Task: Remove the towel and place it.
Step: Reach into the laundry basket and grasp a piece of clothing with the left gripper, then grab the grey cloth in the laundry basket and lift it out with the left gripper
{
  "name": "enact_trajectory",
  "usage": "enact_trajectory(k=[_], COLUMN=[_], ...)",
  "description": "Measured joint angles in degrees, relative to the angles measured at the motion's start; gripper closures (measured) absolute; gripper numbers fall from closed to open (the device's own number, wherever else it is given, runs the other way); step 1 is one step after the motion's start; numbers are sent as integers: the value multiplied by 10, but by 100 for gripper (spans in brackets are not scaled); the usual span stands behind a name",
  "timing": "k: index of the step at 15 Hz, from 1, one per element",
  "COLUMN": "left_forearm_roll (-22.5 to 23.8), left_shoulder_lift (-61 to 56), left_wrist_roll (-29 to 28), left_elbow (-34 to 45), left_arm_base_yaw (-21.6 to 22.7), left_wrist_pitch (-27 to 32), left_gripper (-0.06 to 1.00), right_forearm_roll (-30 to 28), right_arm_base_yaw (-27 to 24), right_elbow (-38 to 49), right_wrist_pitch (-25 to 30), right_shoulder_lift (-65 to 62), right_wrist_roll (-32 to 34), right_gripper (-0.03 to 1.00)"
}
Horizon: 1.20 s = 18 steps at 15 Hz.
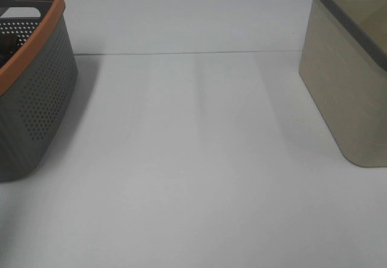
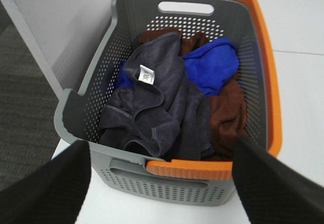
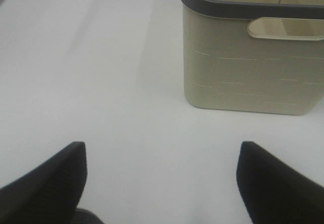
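- Towel (image 2: 167,102) of dark navy, nearly black terry cloth lies crumpled on top of the heap inside the perforated grey basket (image 2: 136,11). Its hemmed edges curl in loose folds.
- Its small white tag (image 2: 145,74) lies face up on one fold, just beside a blue cloth (image 2: 212,64).
- The blue cloth and a brown cloth (image 2: 228,115) share the same basket, both partly under the towel. The brown one reaches up against the wall below the orange rim (image 2: 268,72).
- The grey basket has an oval handle slot (image 2: 185,7) in its far wall. In the high view it stands at the left edge of the white desk (image 1: 193,159), only partly in frame.
- A beige basket (image 1: 347,92) with a dark grey rim (image 3: 228,6) stands upright at the right edge of the desk, well apart from the grey one, with bare desk between them.
- Left jaws stand wide apart and grip nothing. They hang above the near side of the grey basket, clear of the towel and the rim.
- Right jaws are spread wide too, with nothing between them. They hang over bare desk with the beige basket ahead of them, not touching it.
- Dark carpeted floor (image 2: 20,107) shows beyond the desk edge beside the grey basket.
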Motion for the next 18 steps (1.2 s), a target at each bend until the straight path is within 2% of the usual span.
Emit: enact_trajectory(k=[1,3,9,11,14,16,18], left_forearm_roll=[32,52,63,56,-19,-91,-134], left_shoulder_lift=[76,171,459,531,614,647,672], left_wrist_roll=[-50,-78,-84,-84,-52,-28,-18], left_elbow=[-26,-65,-230,-297,-382,-418,-441], left_arm_base_yaw=[0,0,0,16,78,115,143], left_wrist_pitch=[0,6,89,109,148,152,152], left_gripper=[21,21,21,21,21,21,21], right_forearm_roll=[0,0,0,0,0,1,1], right_arm_base_yaw=[0,0,0,0,0,0,0], right_elbow=[0,0,0,0,0,0,0], right_wrist_pitch=[0,0,0,0,0,0,0], right_shoulder_lift=[0,0,0,0,0,0,0], right_wrist_roll=[0,0,0,0,0,0,0], right_gripper=[20,20,20,20,20,20,20])
